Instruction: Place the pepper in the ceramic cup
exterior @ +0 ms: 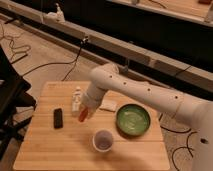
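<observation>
The orange-red pepper [82,115] hangs above the wooden table [60,145], and my gripper [85,111] is shut on its upper end. The white arm reaches in from the right and ends over the table's middle. The ceramic cup [103,140] is a small round white cup standing near the front edge, below and to the right of the pepper, apart from it.
A black rectangular slab [58,118] lies left of the pepper. A white bottle-like figure [76,98] stands just behind the gripper. A white cloth [108,105] lies beside the green plate [133,120] on the right. Cables trail on the floor behind.
</observation>
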Controlling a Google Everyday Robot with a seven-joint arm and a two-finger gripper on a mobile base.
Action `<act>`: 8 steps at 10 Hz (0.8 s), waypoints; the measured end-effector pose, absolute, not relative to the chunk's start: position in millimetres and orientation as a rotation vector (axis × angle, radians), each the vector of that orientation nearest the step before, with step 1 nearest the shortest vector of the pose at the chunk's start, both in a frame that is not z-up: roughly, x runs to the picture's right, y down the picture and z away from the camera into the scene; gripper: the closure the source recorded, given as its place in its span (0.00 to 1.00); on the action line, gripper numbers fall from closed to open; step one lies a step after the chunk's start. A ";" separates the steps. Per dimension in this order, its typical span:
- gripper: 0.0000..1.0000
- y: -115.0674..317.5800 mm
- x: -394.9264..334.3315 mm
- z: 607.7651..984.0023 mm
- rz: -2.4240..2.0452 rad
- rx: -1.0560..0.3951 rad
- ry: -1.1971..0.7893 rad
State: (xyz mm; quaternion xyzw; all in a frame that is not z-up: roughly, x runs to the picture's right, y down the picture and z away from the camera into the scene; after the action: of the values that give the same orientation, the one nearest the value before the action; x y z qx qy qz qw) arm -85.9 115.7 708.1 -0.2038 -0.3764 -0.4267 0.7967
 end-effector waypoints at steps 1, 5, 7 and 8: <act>1.00 113.6 -79.8 698.4 -0.909 -0.421 -0.803; 1.00 123.9 -49.7 663.5 -0.866 -0.395 -0.783; 1.00 128.5 -47.6 658.5 -0.865 -0.393 -0.797; 1.00 128.5 -49.0 658.4 -0.868 -0.393 -0.798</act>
State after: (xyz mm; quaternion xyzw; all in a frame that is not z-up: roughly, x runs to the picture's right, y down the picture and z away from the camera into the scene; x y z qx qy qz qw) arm -49.0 128.5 658.4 -0.1840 -0.3739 -0.4067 0.8130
